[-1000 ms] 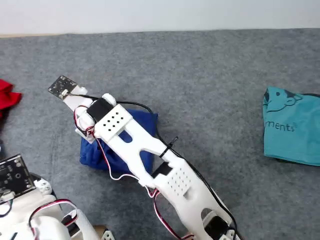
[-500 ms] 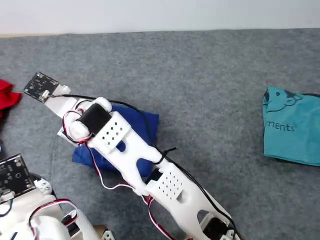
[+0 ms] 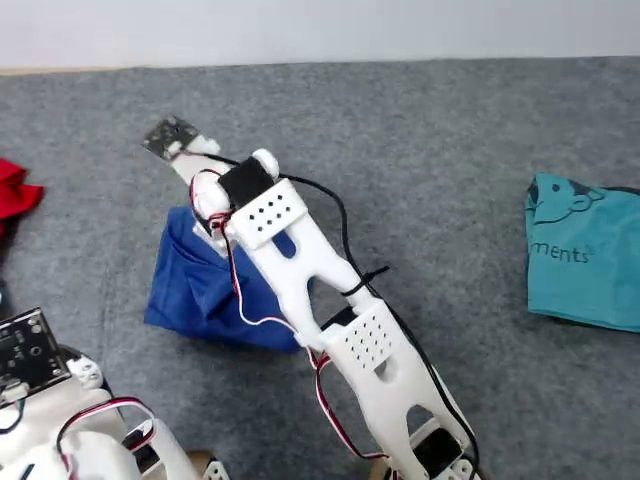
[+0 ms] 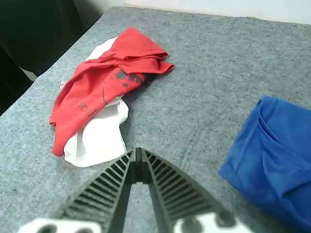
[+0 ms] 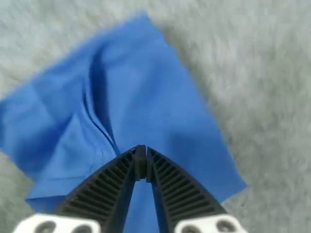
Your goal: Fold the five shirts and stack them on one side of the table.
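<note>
Right pincer (image 5: pixel 141 151) closed tip to tip, nothing seen between the ribbed black fingers, poised just above the blue shirt (image 5: pixel 146 92). Left pincer (image 4: pixel 139 156) likewise pressed together and empty, hanging over bare grey felt between the blue shirt and the red shirt (image 4: pixel 102 87).

Grey worktop (image 3: pixel 430 130) beneath everything, running back to a pale wall (image 3: pixel 320 30). White right arm (image 3: pixel 300 270) stretched diagonally from the near edge toward left of centre, crossing the blue shirt's right side in the high view.

Blue shirt roughly folded into a rumpled rectangle, creased down the middle, flat on the worktop left of centre. Teal shirt (image 3: pixel 585 250) folded, dark print on top, at the far right edge, well apart from the blue shirt. Red shirt crumpled and unfolded near the left edge, lying partly on a white shirt (image 4: pixel 99 141), that one also unfolded and peeking out from under it on the side nearer the left pincer.
</note>
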Available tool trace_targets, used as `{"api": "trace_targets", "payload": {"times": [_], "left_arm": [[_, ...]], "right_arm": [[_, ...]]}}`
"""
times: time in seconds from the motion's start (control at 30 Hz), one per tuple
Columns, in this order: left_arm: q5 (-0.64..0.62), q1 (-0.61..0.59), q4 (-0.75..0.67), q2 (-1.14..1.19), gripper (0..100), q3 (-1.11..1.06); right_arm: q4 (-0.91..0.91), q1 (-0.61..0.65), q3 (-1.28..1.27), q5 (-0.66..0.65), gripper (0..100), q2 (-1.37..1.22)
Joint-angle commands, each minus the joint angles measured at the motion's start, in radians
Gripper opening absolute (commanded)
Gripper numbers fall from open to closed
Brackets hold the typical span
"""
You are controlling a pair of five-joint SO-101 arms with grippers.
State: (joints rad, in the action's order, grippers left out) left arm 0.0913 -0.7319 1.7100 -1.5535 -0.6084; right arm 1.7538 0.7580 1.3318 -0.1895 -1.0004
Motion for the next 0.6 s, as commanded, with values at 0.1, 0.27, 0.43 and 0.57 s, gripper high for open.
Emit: {"api": "trace_targets", "payload": {"times": [0.1, 0.27, 0.43, 0.57], "left_arm": [[0.011, -0.008, -0.097, -0.005, 0, -0.093], [0.011, -0.003, -0.1, -0.005, 0, -0.12], [0.009, -0.002, -0.109, -0.005, 0, -0.12], [0.009, -0.002, -0.114, -0.005, 0, -0.12]], "right_arm": [[0.039, 0.015, -0.21, -0.011, 0.9, 0.085], [0.038, 0.05, -0.358, -0.011, 0.9, 0.162], [0.033, 0.151, -0.388, -0.011, 0.9, 0.166], [0.013, 0.262, -0.385, -0.011, 0.9, 0.177]]}}
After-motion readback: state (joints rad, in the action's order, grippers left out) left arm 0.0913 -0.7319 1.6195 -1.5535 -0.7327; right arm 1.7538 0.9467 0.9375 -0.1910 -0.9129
